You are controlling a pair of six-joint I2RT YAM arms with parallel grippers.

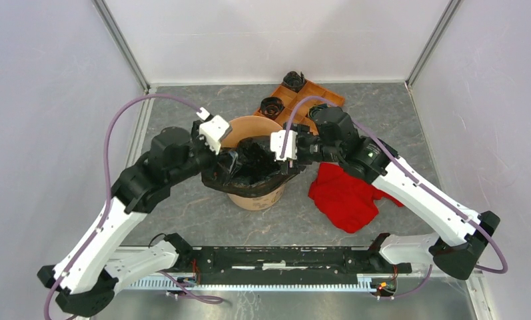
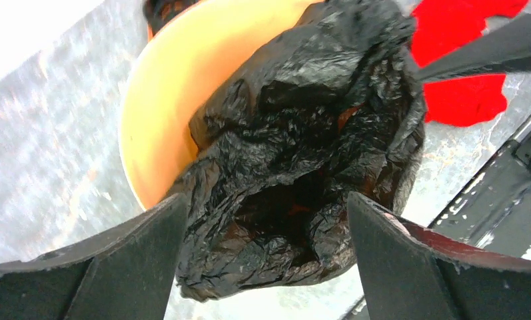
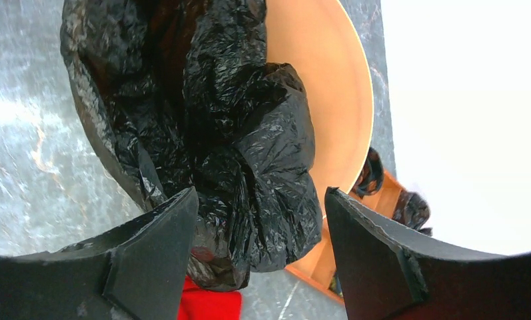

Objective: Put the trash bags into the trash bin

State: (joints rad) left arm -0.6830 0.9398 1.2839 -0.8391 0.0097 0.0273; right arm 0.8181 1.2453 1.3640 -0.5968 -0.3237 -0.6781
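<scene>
Status: task partly done, by my reading.

- Large trash bag (image 1: 246,170), black crinkled film, sits in the mouth of the trash bin (image 1: 256,199). Its bulk is inside, but film hangs over the near rim and some way down the outer wall. The far inner wall of the bin shows bare orange.
- Bin stands upright at mid-table, between the two arms.
- Left gripper (image 2: 266,200): jaws wide apart over the near-left rim. The film lies between and below the fingers and is not pinched.
- Right gripper (image 3: 261,192): jaws also apart at the right rim. A fold of film bulges up between them and may brush one finger, but I see no clamp on it.

Left to do, as judged:
- Tuck the overhanging film inside the bin.
- Move the small wads over from the orange tray (image 1: 319,97), behind and right of the bin.

Count:
- Trash bags: four in view. One is the large sack at the bin. Three are small wads, the far wad (image 1: 294,80), the near wad (image 1: 271,107) and one partly behind the right gripper, each in its own tray compartment.
- Trash bin: one.
- Tray: one.
- Red cloth (image 1: 346,193): one, crumpled on the table (image 1: 202,213), just right of the bin, not part of the task.
- Grippers: two, neither holding anything.

Whether further bags lie hidden under the sack inside the bin, I cannot tell.
</scene>
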